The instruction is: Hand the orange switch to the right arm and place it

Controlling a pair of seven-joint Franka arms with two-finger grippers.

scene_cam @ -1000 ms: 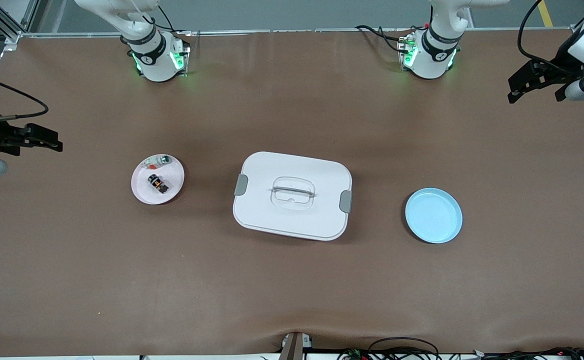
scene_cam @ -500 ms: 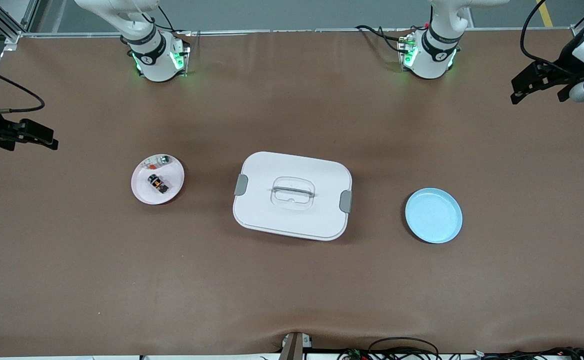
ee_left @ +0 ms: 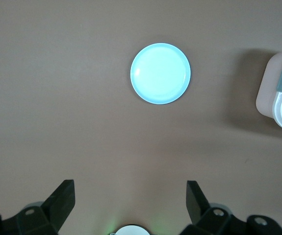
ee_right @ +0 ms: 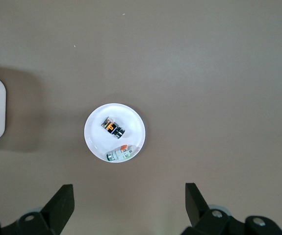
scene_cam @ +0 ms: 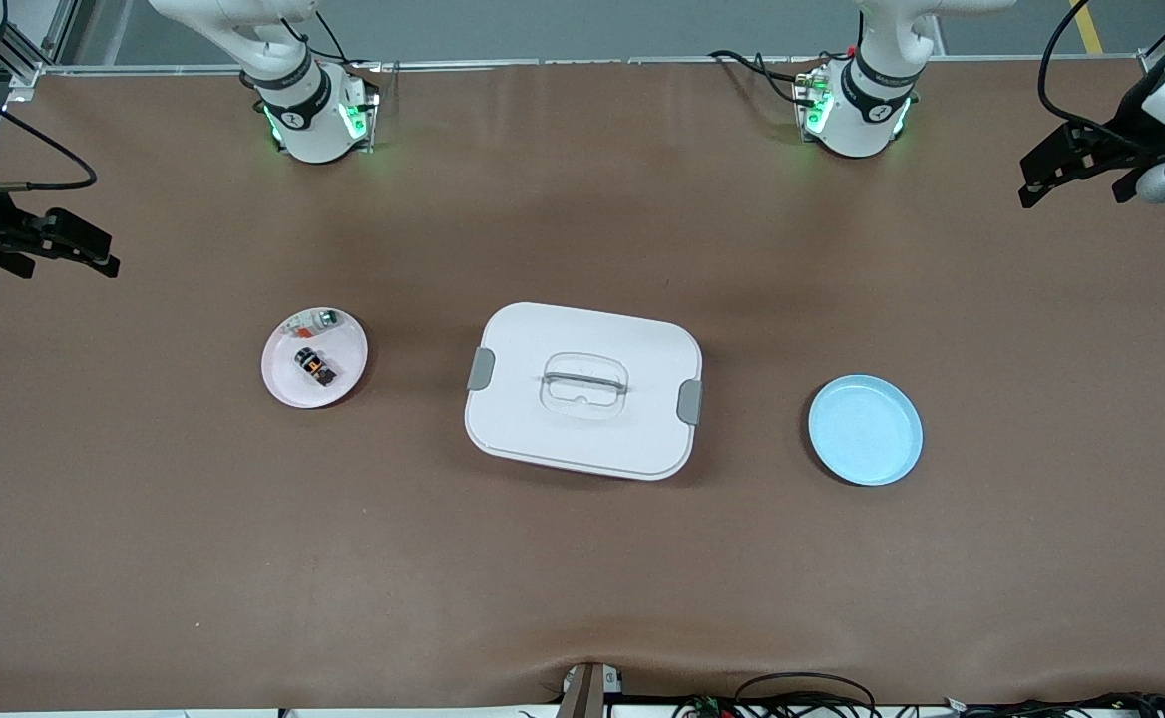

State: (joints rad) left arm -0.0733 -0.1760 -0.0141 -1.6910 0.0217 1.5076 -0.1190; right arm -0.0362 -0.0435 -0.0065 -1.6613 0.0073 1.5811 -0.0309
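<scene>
The tiny black rectangular orange switch, with its orange patch facing up, lies on the small round pale pink plate toward my right arm's end of the brown counter. Just beside it on the same plate, farther from the front camera, sits a small whitish-clear part with red and green bits; the two look close but apart.

I judge the switch to be very light, rigid and hard-shelled, probably smooth plastic, so it could skid on the glossy plate or pop out of a careless pinch. Its long flat sides look like the place to take hold, with my fingers straddling the narrow width and coming straight down, clear of the whitish part and the plate's raised rim. A gentle squeeze should be enough; for a handover I would grip one end and leave the other end free.

My right end effector hangs high over the counter's edge at the right arm's end, fingers spread wide and holding nothing. My left end effector hangs spread and empty over the left arm's end, well apart from the round light blue plate. The white lidded rectangular box with grey latches sits between the plates.
</scene>
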